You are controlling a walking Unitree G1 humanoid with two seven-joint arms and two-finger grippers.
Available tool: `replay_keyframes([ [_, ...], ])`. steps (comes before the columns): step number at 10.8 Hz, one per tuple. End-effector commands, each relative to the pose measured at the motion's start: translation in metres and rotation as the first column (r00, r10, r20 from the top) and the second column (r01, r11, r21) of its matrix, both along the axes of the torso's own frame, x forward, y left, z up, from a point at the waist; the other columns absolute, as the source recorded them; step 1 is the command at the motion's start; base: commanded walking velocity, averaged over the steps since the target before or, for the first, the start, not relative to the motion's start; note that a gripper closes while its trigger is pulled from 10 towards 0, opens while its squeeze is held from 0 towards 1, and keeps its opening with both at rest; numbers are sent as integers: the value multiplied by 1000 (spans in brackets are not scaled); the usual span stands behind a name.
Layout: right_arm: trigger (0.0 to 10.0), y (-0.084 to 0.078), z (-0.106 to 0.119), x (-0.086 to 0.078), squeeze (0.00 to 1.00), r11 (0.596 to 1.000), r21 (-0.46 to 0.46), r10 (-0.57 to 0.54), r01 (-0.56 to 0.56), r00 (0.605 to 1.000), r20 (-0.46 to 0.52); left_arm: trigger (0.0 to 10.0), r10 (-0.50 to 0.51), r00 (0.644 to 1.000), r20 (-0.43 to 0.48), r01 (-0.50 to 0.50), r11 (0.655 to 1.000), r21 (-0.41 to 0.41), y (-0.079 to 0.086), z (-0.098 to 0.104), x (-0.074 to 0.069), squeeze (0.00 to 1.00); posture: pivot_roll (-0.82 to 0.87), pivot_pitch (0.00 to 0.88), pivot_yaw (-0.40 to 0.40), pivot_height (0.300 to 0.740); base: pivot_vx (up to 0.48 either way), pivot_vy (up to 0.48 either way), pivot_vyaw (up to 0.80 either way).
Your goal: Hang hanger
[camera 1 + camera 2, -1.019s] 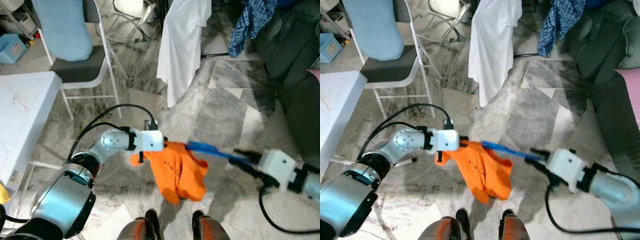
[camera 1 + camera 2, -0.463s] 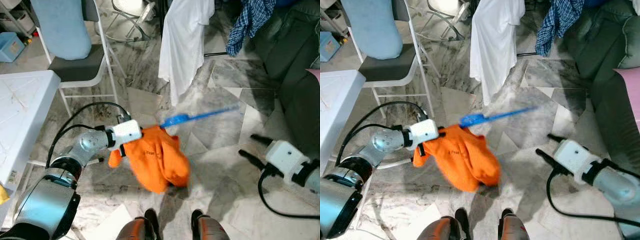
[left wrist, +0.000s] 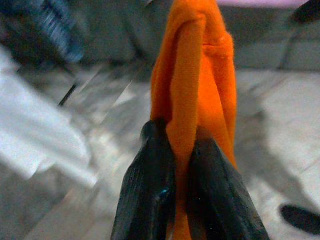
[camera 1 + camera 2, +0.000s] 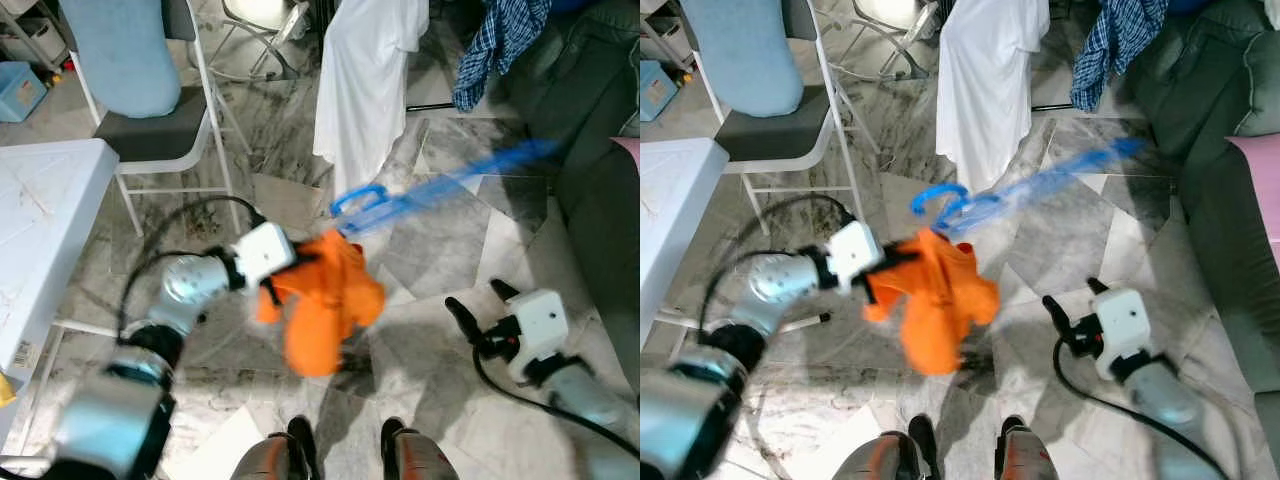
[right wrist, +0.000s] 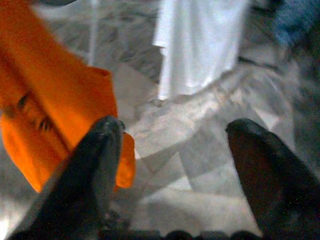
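The blue hanger (image 4: 430, 190) is smeared by motion blur, its lower part hidden inside the orange garment (image 4: 320, 295).

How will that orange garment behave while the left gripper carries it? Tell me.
Probably floppy: the orange garment sags in folds below the left gripper, whose fingers pinch a bunched fold. Likely light, since that one pinch bears it. It may swing; the blue hanger is blurred. The right gripper is open.

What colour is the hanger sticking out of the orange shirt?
The hanger is blue. It shows best in the left eye view, though blurred.
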State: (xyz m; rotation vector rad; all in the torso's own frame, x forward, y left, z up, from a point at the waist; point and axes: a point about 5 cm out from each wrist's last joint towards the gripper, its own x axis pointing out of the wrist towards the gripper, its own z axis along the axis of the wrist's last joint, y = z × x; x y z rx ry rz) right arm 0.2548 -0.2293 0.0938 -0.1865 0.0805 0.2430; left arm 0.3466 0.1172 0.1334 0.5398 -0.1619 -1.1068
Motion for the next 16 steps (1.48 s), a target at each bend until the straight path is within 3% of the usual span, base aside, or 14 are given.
replay_keyframes([
  [1, 10000, -3, -7, 0, 0, 994, 95, -58, 61, 998, -33, 0, -66, 998, -3, 66, 998, -18, -3, -2, -6, 0, -259, 250, 135, 740, 0, 0, 0],
  [2, 10000, -7, -9, 2, 1000, 983, 144, -111, 116, 993, -43, 0, -126, 992, 17, 126, 992, -11, -12, -1, -10, 0, -260, 249, 133, 740, 0, 0, 0],
  [3, 10000, -10, -9, 4, 1000, 970, 194, -142, 149, 989, -51, 0, -186, 982, 42, 185, 983, 15, -17, 2, -13, 0, -260, 249, 132, 740, 0, 0, 0],
  [4, 10000, -12, -8, 5, 784, 966, 214, -137, 146, 989, -58, 0, -256, 964, 70, 253, 966, 49, -21, 8, -15, 0, -259, 249, 133, 740, 0, 0, 0],
  [5, 10000, -12, -9, 5, 255, 964, 226, -127, 139, 990, -67, 0, -286, 954, 90, 281, 958, 65, -24, 14, -14, 0, -257, 251, 135, 740, 0, 0, 0],
  [6, 10000, -10, -12, 5, 0, 965, 225, -122, 136, 990, -77, 0, -309, 944, 118, 302, 950, 75, -29, 20, -13, 0, -258, 251, 139, 740, 0, 0, 0],
  [9, 10000, -6, -14, 8, 0, 970, 225, -72, 93, 993, -97, 0, -389, 911, 139, 375, 919, 121, -42, 20, -17, 0, -256, 254, 148, 740, 0, 0, 0],
  [12, 10000, -4, -11, 12, 0, 969, 248, 32, -2, 993, -117, 0, -434, 873, 223, 421, 901, 105, -61, 33, -19, 0, -258, 259, 151, 740, 0, 0, 0],
  [16, 10000, 21, -16, -4, 0, 932, 317, 231, -178, 963, -138, 0, -423, 865, 270, 419, 905, 75, -69, 39, -20, 0, -260, 265, 150, 740, 0, 0, 0],
])
